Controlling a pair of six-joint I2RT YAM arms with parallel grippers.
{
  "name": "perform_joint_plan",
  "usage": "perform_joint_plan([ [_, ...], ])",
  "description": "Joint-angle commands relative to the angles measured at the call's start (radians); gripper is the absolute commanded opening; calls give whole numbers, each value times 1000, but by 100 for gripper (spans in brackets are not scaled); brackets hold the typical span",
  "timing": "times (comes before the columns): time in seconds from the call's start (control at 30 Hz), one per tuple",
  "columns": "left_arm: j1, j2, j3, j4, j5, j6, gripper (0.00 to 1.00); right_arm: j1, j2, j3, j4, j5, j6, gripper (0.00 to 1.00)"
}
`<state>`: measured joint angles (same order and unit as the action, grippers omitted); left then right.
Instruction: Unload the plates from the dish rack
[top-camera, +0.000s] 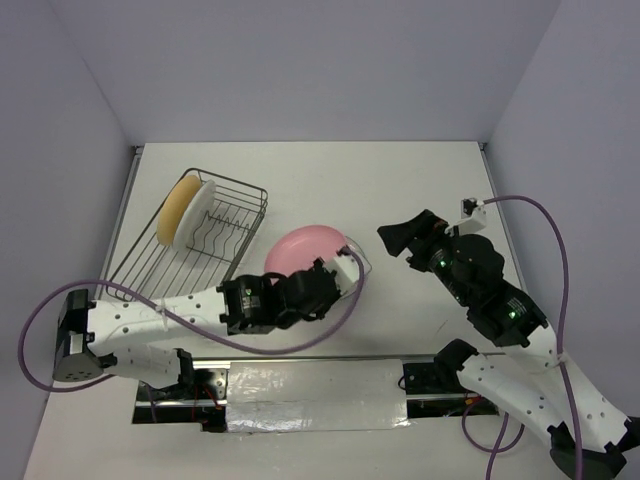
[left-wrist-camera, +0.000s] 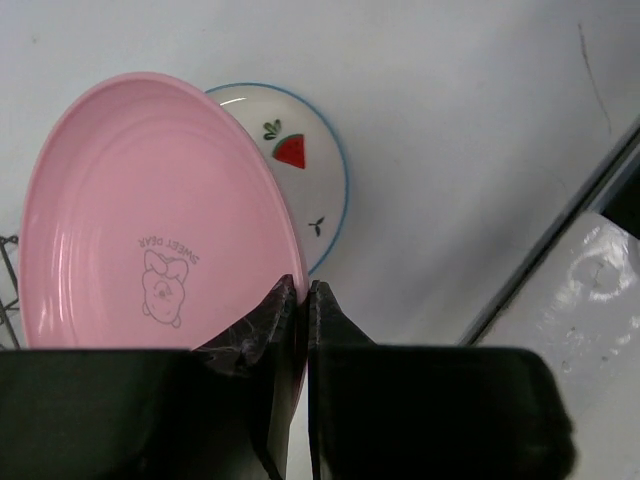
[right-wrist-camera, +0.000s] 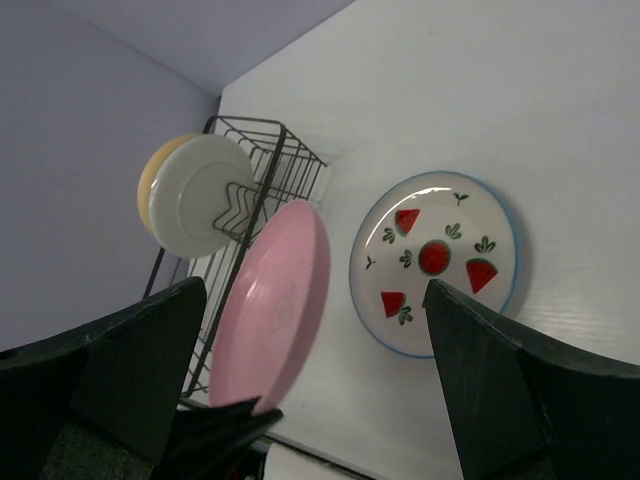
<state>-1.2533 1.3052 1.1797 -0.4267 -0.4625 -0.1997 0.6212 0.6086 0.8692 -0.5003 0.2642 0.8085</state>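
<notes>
Left fingers (left-wrist-camera: 270, 320): clamped on the rim of the pink plate (left-wrist-camera: 150, 200), holding it tilted.
Pink plate: outside the dish rack (top-camera: 150, 265), partly covering the watermelon plate (right-wrist-camera: 435, 260).
Watermelon plate: flat on the counter (top-camera: 420, 180), beside the rack.
Dish rack: a tan-yellow plate (top-camera: 178, 205) and a white plate (right-wrist-camera: 195, 195) stand upright at its far end.
Right fingers (right-wrist-camera: 130, 370): spread wide, empty.

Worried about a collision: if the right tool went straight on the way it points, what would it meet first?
Probably the pink plate held by the left tool, though the watermelon plate lies close; depth unclear.
</notes>
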Motion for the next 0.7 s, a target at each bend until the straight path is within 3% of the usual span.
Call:
perform_joint_plan([
  [0.0,-102,-27,-54,225,-214,63,0,-3,36,-33,22,-107,107,96],
  [0.13,-201,-17,-106,286,-315,43,0,-5,75,-84,72,-174,144,95],
  [0.43,-304,129,-17,221,-403,48,0,-3,138,-220,181,-230,163,91],
  [0.53,-310,186,6,220,-397,52,0,-2,158,-257,245,-260,150,86],
  [0.67,-317,221,41,217,-403,68,0,0,177,-300,290,-283,161,68],
])
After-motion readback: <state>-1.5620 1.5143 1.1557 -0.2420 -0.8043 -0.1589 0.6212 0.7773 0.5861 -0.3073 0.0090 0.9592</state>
